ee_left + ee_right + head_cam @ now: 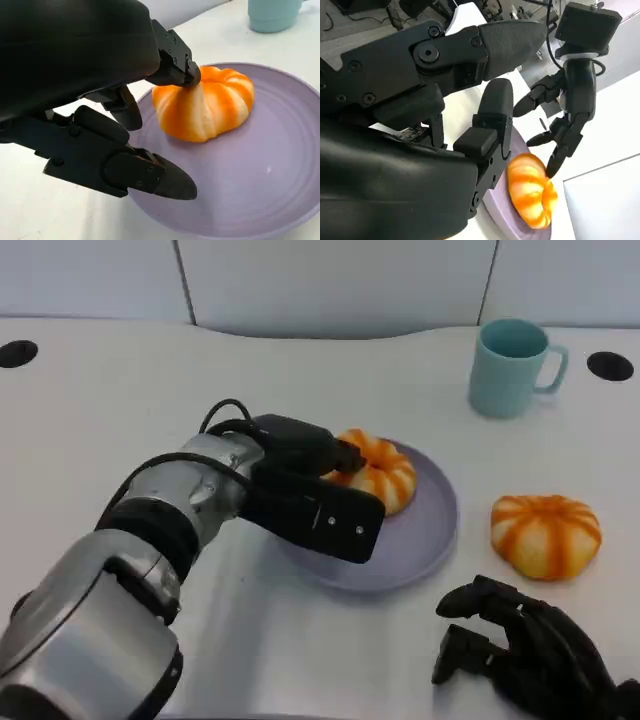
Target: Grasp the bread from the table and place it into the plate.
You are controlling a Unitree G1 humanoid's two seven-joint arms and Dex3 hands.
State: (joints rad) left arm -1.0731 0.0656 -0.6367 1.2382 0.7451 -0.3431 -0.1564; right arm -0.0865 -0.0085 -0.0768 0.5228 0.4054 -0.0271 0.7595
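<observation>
An orange-and-white striped bread (385,472) lies on the lilac plate (425,530) in the middle of the table. My left hand (315,490) reaches over the plate's near-left rim. In the left wrist view one fingertip (192,77) touches the top of the bread (205,107), while the other fingers stand spread and off it above the plate (260,190). The right wrist view shows the left hand (565,125) spread over the bread (532,195). My right hand (530,660) rests at the front right, fingers apart, holding nothing.
A second striped bread (545,535) lies on the table right of the plate, just beyond my right hand. A teal mug (510,365) stands at the back right. Two dark round holes (610,365) mark the table's far corners.
</observation>
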